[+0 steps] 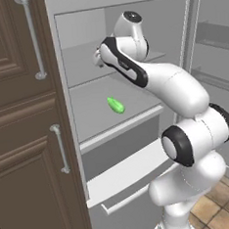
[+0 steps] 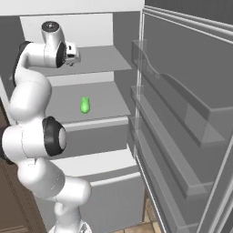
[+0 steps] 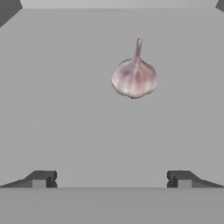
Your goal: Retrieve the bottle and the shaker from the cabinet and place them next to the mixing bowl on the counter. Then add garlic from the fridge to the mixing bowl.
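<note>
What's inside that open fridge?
A green vegetable lies on the middle shelf. A garlic bulb sits on a shelf ahead of the hand. The arm hides part of the upper shelf.

One garlic bulb [image 3: 134, 78], one green vegetable [image 1: 115, 105], three door shelves [image 2: 182, 113], two cabinet handles [image 1: 33, 37].

Glossy white rounded arm [image 1: 175, 89] with black joints

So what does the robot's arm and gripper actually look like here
The arm is glossy white, built of rounded, tubular segments joined by black rings and bands at the joints, with a round dark-grey cap on top of the uppermost joint. No loose cables are visible. The gripper ends in two small dark grey, blocky finger tips with a lighter patch on each.
</note>
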Controlling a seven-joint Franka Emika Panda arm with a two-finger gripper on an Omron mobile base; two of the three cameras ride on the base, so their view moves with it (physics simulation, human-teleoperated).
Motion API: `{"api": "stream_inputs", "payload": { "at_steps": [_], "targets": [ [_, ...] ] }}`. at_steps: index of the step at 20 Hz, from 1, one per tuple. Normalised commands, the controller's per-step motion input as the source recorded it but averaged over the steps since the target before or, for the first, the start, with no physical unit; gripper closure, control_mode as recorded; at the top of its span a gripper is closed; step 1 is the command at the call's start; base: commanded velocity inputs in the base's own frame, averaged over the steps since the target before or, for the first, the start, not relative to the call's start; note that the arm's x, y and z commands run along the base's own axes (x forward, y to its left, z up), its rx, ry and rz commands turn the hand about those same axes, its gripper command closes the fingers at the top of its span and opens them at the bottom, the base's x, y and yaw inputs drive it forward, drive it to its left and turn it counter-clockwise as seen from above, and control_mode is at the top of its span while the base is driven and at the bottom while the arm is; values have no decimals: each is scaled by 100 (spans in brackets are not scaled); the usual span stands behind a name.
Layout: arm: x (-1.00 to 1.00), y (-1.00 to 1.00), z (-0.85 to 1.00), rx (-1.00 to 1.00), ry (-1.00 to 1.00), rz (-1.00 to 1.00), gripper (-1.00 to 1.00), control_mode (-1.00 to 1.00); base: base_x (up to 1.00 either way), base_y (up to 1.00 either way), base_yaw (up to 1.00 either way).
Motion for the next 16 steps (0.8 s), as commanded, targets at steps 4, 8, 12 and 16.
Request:
{"api": "stream_inputs", "payload": {
  "at_steps": [4,8,12,16],
  "targets": [
    [23,0,8,0,0,0,-100,-100,0,0,0],
    [30,0,6,0,0,0,-100,-100,0,0,0],
    [33,0,-2,0,0,0,-100,-100,0,0,0],
    [30,0,-7,0,0,0,-100,-100,0,0,0]
  ]
}}
